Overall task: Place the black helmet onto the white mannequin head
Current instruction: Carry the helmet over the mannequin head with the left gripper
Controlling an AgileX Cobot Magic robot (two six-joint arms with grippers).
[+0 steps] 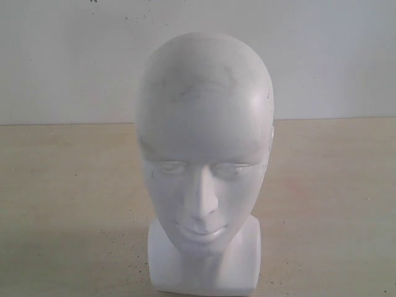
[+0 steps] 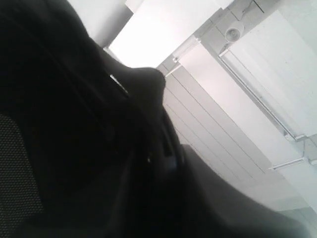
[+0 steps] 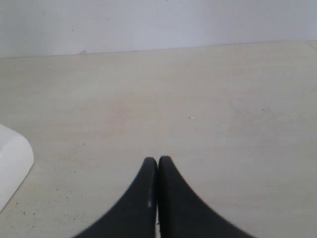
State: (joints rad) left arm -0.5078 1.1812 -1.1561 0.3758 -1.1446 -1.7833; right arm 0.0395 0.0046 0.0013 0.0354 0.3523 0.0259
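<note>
Left wrist view looks steeply upward at a pale panelled ceiling [image 2: 237, 99]. A large dark mass fills the left side and the bottom of the picture. With its curved black surface and a patch of mesh-like texture at one edge, I take it for the black helmet [image 2: 74, 148], close against the camera. That would mean it is raised off the table and carried by the left arm. The left gripper's fingers cannot be told apart from the darkness, so I cannot tell how far they are parted or exactly what they grip. In the exterior view the white mannequin head [image 1: 204, 142] stands upright at the middle of the beige table [image 1: 62, 204], facing the camera, with a plain white wall [image 1: 62, 55] behind it. Its crown is completely bare, with only faint grey scuffs on it. Neither the helmet nor either arm shows in this view. On the right, the right gripper [image 3: 157, 166] hangs low over bare tabletop with its two black fingers pressed together and nothing between them. A rounded white corner at the picture's edge is probably the neck base [image 3: 12, 163], near the gripper but apart from it. By my reading, the pick-up seems done. The main work remains: bringing the helmet over the head, lining its opening up with the crown and lowering it on. No brand, label or writing can be read in any view, and the helmet's inside is too dark to show any.
</note>
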